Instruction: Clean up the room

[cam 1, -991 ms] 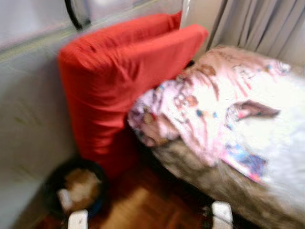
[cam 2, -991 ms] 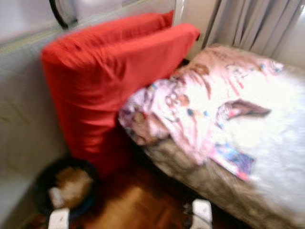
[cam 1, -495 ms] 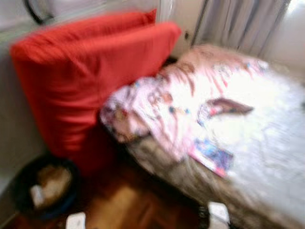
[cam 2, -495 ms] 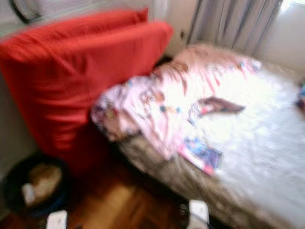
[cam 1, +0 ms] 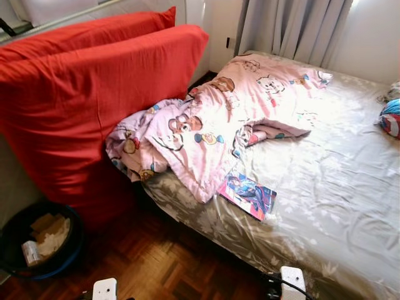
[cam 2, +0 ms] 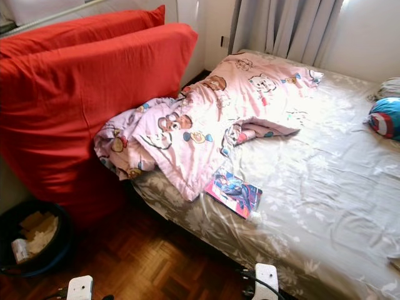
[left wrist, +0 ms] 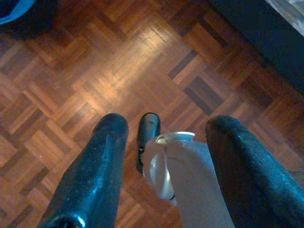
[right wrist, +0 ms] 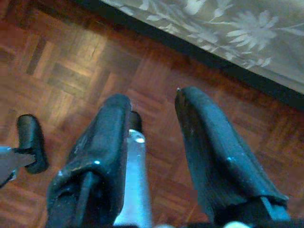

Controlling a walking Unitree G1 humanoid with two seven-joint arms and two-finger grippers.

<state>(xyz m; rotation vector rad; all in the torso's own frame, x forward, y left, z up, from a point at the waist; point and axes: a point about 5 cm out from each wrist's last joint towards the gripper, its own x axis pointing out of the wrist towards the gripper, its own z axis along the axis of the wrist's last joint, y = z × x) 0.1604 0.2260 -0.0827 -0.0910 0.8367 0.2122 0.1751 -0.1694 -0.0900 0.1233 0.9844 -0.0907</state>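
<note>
At the far left, on the dark wooden parquet floor (cam 1: 162,262), stands a round dark bin with a blue rim (cam 1: 62,259), holding crumpled brown paper and a small pale can. Just beside it rise two big red fabric cushions (cam 1: 94,94), standing upright one behind the other and leaning against the side of the bed. A rumpled pink blanket printed with cartoon bears (cam 1: 206,119) is bunched against the cushions and spreads over the bed with a grey floral sheet (cam 1: 331,187), one corner hanging over the bed's near edge. A colourful thin comic book (cam 1: 247,194) lies flat on the sheet, touching the blanket's lower edge, near the side of the bed. At the far right edge of the bed lies a round blue and red cushion (cam 1: 391,117), well apart from the book. Grey curtains (cam 1: 287,28) hang behind the bed.

The left pincer (left wrist: 166,142) hangs over the parquet with its two black fingers apart and nothing between them. The right pincer (right wrist: 152,123) likewise hangs spread and empty above the floor, just beside the bed's edge.
</note>
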